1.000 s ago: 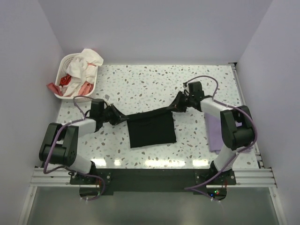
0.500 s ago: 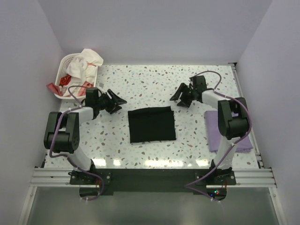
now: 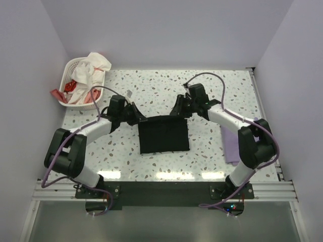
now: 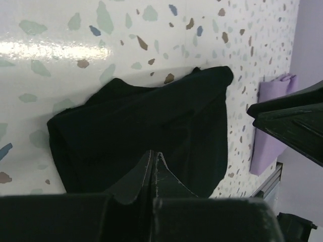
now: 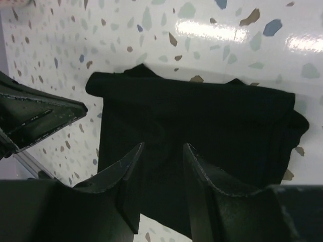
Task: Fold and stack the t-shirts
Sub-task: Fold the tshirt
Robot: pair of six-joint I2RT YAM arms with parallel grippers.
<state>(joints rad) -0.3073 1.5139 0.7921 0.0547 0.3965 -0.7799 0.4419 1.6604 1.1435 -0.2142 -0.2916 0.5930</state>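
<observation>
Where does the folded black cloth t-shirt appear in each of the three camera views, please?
Top external: the folded black cloth t-shirt lies at the centre of the table, between the two arms.
Left wrist: the t-shirt fills the middle and lower part of the picture.
Right wrist: the t-shirt spans the middle, reaching the right edge.
Shared landmark: the speckled white tabletop around it, in every view.

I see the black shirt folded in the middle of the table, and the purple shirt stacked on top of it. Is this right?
Not quite. The black t-shirt does lie folded in the middle of the table, but the lavender t-shirt is not on it: it lies apart, by the table's right edge, as the top external view shows.
</observation>
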